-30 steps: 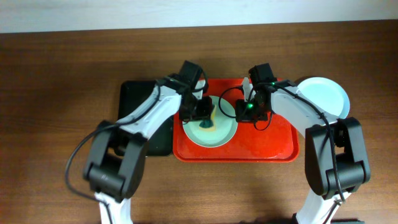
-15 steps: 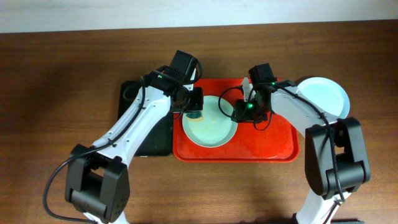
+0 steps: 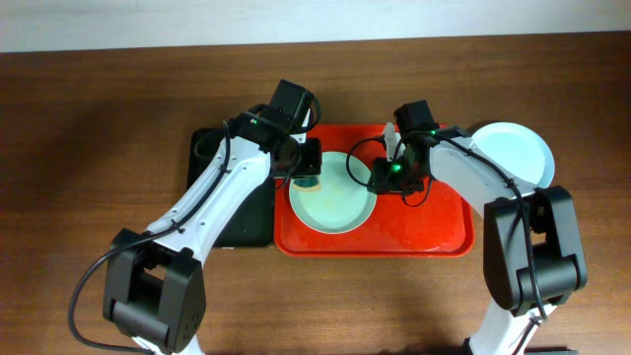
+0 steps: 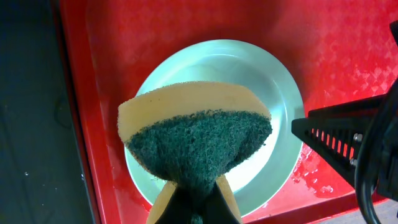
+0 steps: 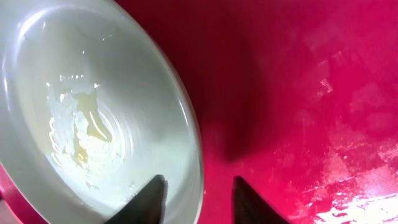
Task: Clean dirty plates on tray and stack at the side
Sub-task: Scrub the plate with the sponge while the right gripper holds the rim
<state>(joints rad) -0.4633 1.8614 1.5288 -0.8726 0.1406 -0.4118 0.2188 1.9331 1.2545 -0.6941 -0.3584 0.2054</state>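
- While two plates show from overhead, only one lies on a tray: a pale mint plate [image 3: 335,203] sits in the left half of the red tray [image 3: 424,232], flat and upright.
- One second plate [image 3: 515,153], pale blue-white, rests on the counter [image 3: 99,118] just beside the red tray's far right corner; whether others lie under it cannot be told.
- Two trays lie side by side: the red one and a narrower black tray [image 3: 254,225] touching its left edge.
- One sponge [image 4: 196,134], yellow with a dark green scouring face, is clenched in the left tool [image 4: 196,202] above the mint plate's left part.
- Close up, the right wrist view shows a faint wet yellowish smear [image 5: 78,134] in the mint plate's well.
- Spread apart, the right tool [image 5: 199,196] straddles that plate's right rim, one finger over the plate, one over the tray.
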